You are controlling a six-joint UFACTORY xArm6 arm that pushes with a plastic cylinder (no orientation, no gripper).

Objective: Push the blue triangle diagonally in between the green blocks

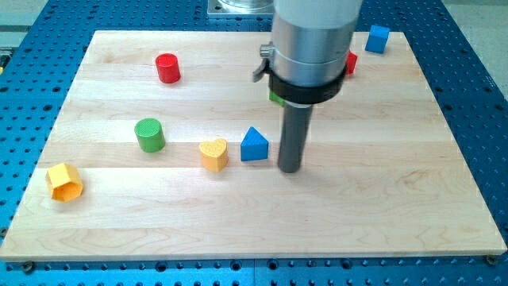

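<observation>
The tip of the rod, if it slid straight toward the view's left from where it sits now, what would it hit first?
Most likely the blue triangle, just left of my tip, then the yellow heart beyond. The tip sits slightly lower in the view, so it may only clip the triangle's bottom edge.

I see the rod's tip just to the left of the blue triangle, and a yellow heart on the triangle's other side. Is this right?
Not quite. The camera view shows my tip just to the right of the blue triangle, not the left. The yellow heart is indeed on the triangle's other side, toward the view's left.
</observation>
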